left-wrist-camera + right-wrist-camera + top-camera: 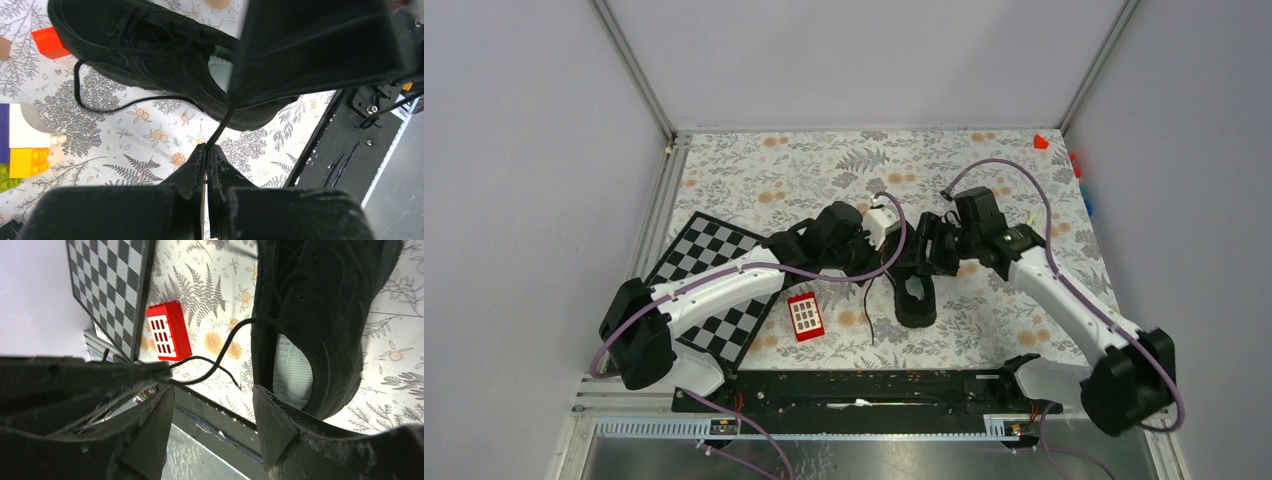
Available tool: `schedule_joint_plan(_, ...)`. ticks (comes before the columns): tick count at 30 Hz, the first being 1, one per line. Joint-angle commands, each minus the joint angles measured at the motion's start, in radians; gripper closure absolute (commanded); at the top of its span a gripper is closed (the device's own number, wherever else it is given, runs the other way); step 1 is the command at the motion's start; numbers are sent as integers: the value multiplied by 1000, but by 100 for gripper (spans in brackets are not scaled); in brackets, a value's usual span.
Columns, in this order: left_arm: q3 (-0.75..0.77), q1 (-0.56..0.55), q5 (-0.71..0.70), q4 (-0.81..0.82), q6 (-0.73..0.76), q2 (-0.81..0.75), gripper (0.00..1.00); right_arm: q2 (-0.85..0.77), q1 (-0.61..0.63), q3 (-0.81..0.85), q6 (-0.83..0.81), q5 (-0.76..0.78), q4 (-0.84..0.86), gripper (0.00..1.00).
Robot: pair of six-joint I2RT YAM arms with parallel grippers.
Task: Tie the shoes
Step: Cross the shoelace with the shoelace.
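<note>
Lace-pull step: one lace held, no knot yet.

The shoe (916, 290) sits mid-bench (824, 170), opening up, btwn both arms. My left claw (206, 150) is pinched tight on a thin lace (222, 125) that runs in a loose curve up to the shoe's eyelets. The right claw (212, 390) stands wide w/ nothing btwn its fingers, hovering over the shoe's middle. A second lace strand (220, 357) lies slack on the bench near it. I judge we're early, w/ the laces not crossed and no loop formed. Next I'd prob bring the right claw down onto the slack strand and close on it – low approach and a thin target, so easy to miss or to snag the held lace.
</note>
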Motion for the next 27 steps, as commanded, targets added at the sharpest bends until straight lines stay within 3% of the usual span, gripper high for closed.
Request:
schedule_joint_plan(1,4,0,-65,87,19,-7,100,-173,6,-51,-8,126,-18,34)
schedule_joint_plan(4,3,12,-89,105,22,1,100,-284,6,-152,14,145,107,35)
schedule_joint_plan(8,22,65,-62,109,10,20,100,-447,25,-341,-39,109,370,46)
schedule_joint_plan(12,65,122,21,101,-6,63,100,-536,137,-444,-156,207,482,48)
schedule_joint_plan(17,120,150,70,54,21,134,100,-426,267,-406,-159,345,481,51)
schedule_joint_plan(20,122,175,90,52,20,166,100,-335,372,-364,-126,508,477,52)
schedule_joint_plan(27,107,215,133,117,-10,217,100,-71,473,-240,19,683,411,53)
